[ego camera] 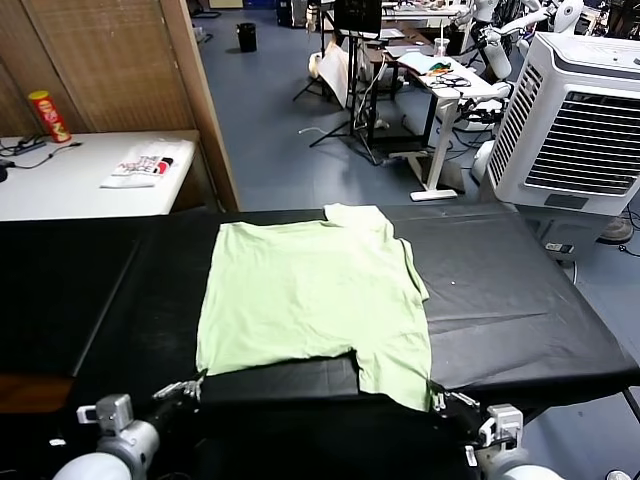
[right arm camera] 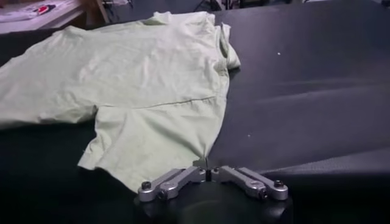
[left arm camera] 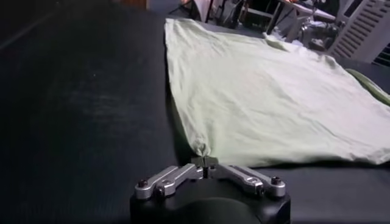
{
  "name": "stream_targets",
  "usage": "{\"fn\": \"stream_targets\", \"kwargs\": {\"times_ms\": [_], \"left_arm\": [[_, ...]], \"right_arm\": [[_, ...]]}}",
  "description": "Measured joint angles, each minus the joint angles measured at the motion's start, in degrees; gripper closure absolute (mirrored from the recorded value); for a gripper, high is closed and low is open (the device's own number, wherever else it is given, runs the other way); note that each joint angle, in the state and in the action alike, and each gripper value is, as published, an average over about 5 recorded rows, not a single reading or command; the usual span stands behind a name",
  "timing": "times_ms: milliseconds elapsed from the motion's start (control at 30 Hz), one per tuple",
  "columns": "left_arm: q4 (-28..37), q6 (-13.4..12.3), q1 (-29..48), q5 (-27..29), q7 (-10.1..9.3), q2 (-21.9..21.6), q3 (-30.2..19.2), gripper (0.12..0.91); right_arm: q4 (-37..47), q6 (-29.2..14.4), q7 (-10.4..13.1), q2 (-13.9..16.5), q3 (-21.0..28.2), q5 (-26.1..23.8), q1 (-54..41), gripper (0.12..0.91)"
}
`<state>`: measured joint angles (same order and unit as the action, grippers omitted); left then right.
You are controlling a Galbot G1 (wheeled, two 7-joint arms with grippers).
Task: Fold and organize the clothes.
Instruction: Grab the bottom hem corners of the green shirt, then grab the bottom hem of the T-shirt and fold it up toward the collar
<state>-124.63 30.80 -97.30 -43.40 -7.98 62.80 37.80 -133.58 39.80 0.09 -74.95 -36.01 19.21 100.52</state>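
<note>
A: The T-shirt (ego camera: pixel 310 300) lies spread flat on the black table (ego camera: pixel 520 300), its hem nearer the left end.
B: And both arms are on it. The left gripper (left arm camera: pixel 206 163) is pinching the near-left corner of the cloth, jaws pressed together.
A: The right gripper (right arm camera: pixel 206 164) is likewise nipped on the near-right sleeve tip.
B: Matching corner grips probably mean they're ready to lift and fold it away from the near edge.

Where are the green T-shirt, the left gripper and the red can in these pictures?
green T-shirt (ego camera: pixel 310 290), head view, middle of the flat body.
left gripper (left arm camera: pixel 205 162), left wrist view, shut fingertips pinching the shirt's corner.
red can (ego camera: pixel 48 116), head view, middle of its side.
</note>
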Motion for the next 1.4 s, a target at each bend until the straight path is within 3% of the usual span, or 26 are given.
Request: {"fn": "stream_targets", "kwargs": {"times_ms": [233,500,667,1067,1400], "left_arm": [[-4.43,-0.67,-5.53,0.90,-2.05,-0.33,1.56,0.904],[-8.02,-4.50,-9.26,1.75,-2.77,0.53,3.30,0.904],[-5.70,-6.25,-3.86,4.86,-2.72,2.72,2.23,0.904],[4.27,-6.61,12.61,11.37,-2.68,6.58,-2.07,0.904],[9.92,-6.97,17.27,16.25,-1.91,5.60,-4.84,0.904]], "right_arm": [[-4.73,-0.80,-0.01,-0.15,-1.66,0.55,4.85,0.904],[0.27,-8.52,-0.52,2.42,-0.58,4.74,-2.67,0.904],[8.47,-12.19,-0.79,4.60,1.79,5.18,-12.77,0.904],[27.92,-16.23,-1.96,9.18,10.67,5.39,-33.60,0.904],[38.15,-19.01,-4.06,8.75,17.59,2.94,-44.14,0.904]]}}
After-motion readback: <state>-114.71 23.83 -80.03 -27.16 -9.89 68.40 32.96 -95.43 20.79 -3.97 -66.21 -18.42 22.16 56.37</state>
